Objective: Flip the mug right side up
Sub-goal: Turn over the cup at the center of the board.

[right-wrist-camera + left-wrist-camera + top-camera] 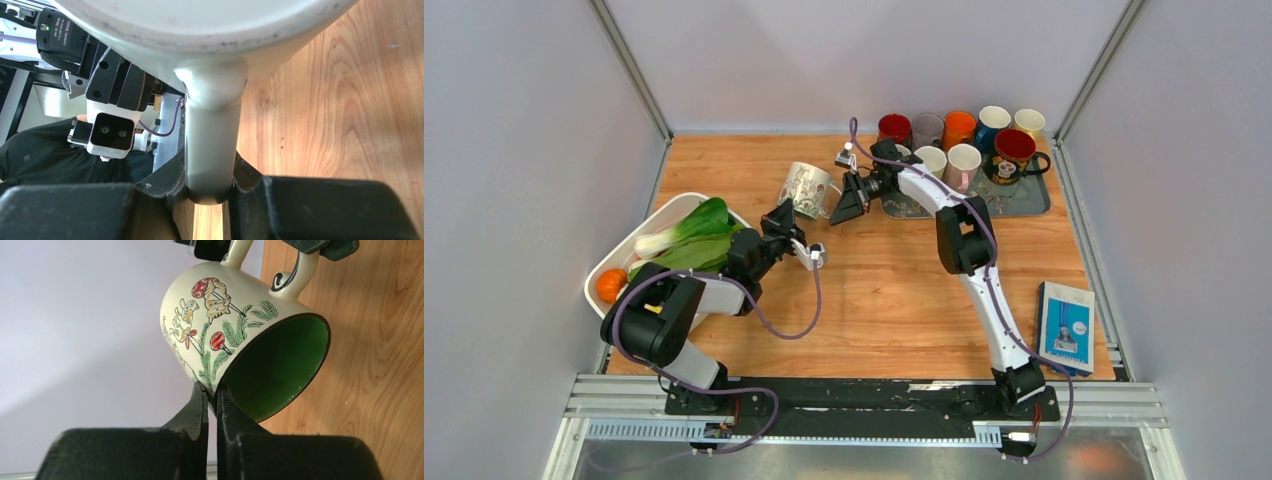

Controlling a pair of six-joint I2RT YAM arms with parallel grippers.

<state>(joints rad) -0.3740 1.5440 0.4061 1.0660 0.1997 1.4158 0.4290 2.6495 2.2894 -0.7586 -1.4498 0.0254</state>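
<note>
Visibility notes first. Right wrist camera gives us only a pale stretch of wall of the mug point(200, 30) and its handle point(210, 140). The body runs off the top edge and the print is out of sight. Left wrist camera clips the far end of the handle, and whatever holds it, at the top edge. From above, both contact points are too small for us to read, and we cannot tell whether the mug clears the table point(884, 290).

Grip as we see it: left gripper point(212, 395) is pinched tight on the mug's lower rim, one finger inside the green interior and one against the printed outer wall. Right gripper point(210, 187) is clamped on the handle, a finger on either side, jaws only narrowly apart.

Position: mug sits between the two grippers, a bit left of table centre. It is tipped over on its side, mouth facing the left wrist camera and the wood. White basin point(656, 215) of greens is near it on the left. Tray point(1024, 203) of other mugs lies behind the right arm.
</note>
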